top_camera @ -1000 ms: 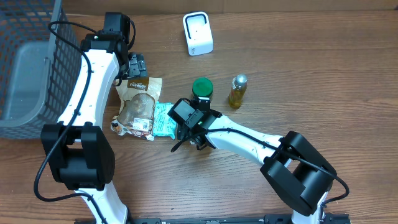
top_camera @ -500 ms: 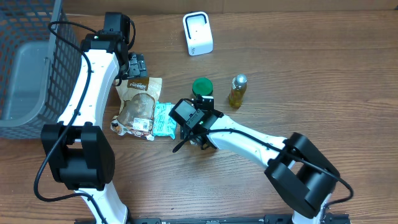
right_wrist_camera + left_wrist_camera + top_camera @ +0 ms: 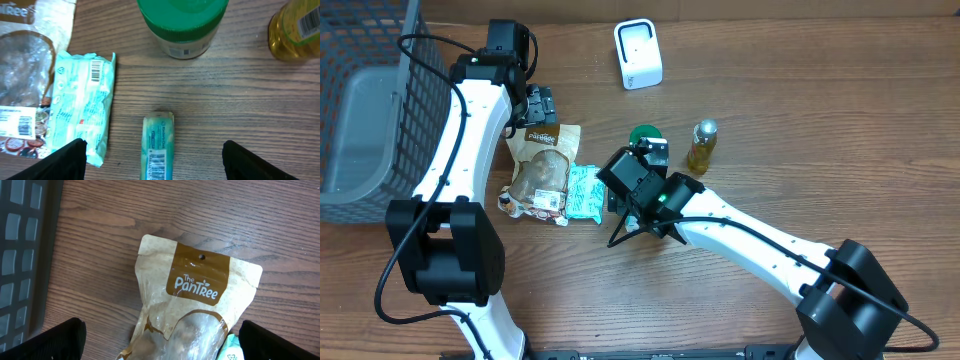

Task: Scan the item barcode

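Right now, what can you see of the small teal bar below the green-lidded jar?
The small teal bar is a narrow glossy wrapper, crimped at its top end, lying flat on the wooden table. A barcode faces up near its lower end, which the frame cuts off. Nothing touches it; the wider teal packet lies apart beside it.

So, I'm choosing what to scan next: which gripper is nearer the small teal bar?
Right. The right gripper hangs over the teal bar, open fingers either side; the left gripper is over the brown pouch.
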Controlling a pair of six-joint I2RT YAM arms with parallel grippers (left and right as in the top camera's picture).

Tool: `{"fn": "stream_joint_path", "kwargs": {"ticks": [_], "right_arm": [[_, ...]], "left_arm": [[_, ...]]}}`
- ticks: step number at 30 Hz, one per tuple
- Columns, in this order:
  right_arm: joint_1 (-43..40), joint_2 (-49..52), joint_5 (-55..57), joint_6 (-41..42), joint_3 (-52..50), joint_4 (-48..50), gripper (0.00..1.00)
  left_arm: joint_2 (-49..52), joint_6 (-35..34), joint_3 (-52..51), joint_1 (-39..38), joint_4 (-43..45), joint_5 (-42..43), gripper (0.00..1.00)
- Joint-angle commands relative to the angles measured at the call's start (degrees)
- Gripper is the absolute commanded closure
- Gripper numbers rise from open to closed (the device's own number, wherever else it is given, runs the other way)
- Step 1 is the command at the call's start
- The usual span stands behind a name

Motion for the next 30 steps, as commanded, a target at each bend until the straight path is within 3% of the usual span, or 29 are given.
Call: {"fn": "stream_joint_path", "kwargs": {"ticks": [1, 19, 24, 30], "right_arm": [[-0.9, -1.9, 1.0, -1.0, 1.5, 0.0, 0.16], [-2.7, -1.8, -2.0, -1.0, 1.4, -1.2, 0.15], [-2.7, -1.8, -2.1, -1.0, 1.4, -1.2, 0.01], [-2.7, -1.8, -2.0, -1.0, 1.4, -1.2, 0.0]], "left_arm": [[-0.2, 0.0, 0.7, -0.2, 0.1, -1.2, 0.0], [-0.2, 0.0, 0.7, -0.2, 0.1, -1.2, 0.01], [-0.2, 0.0, 0.7, -0.2, 0.1, -1.2, 0.01], [-0.2, 0.0, 0.7, -0.2, 0.1, -1.2, 0.0]]}}
